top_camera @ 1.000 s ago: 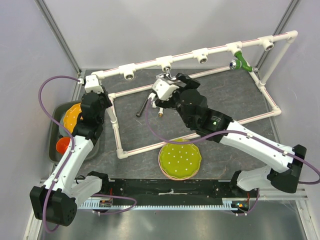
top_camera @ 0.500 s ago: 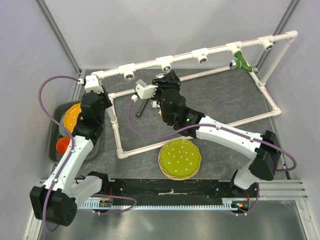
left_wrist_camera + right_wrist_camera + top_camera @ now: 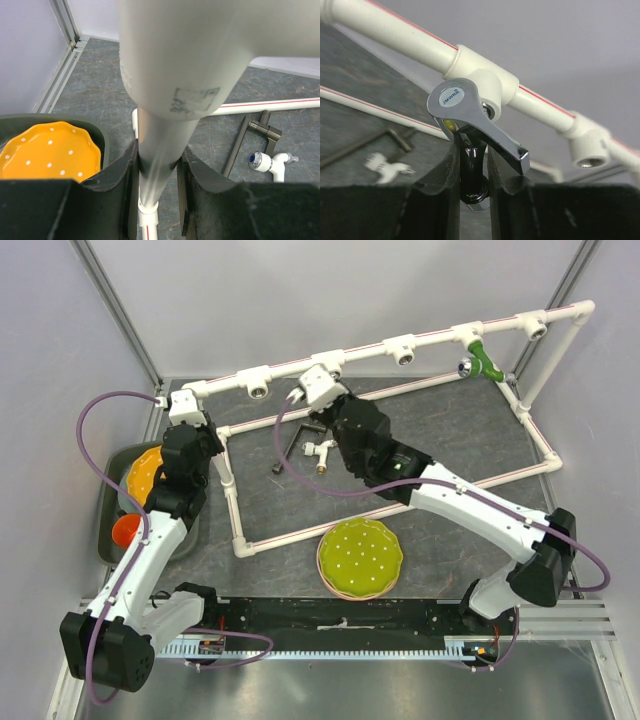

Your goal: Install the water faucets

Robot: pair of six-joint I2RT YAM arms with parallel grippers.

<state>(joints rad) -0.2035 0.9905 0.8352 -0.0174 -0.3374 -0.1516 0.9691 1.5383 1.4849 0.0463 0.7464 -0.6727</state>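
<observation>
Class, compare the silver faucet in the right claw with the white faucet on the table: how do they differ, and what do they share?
The silver faucet is shiny metal with a flat lever; the white faucet is white with a blue cap. The silver faucet is gripped in the right claw, raised at a tee socket of the pipe frame; the white faucet lies loose on the table. Both are small taps.

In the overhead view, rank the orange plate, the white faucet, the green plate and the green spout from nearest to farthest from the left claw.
From the left claw, on the corner post:
1. Orange plate, just to its left.
2. White faucet, lying inside the frame.
3. Green plate, near edge, middle.
4. Green spout, far right on the top rail.
</observation>
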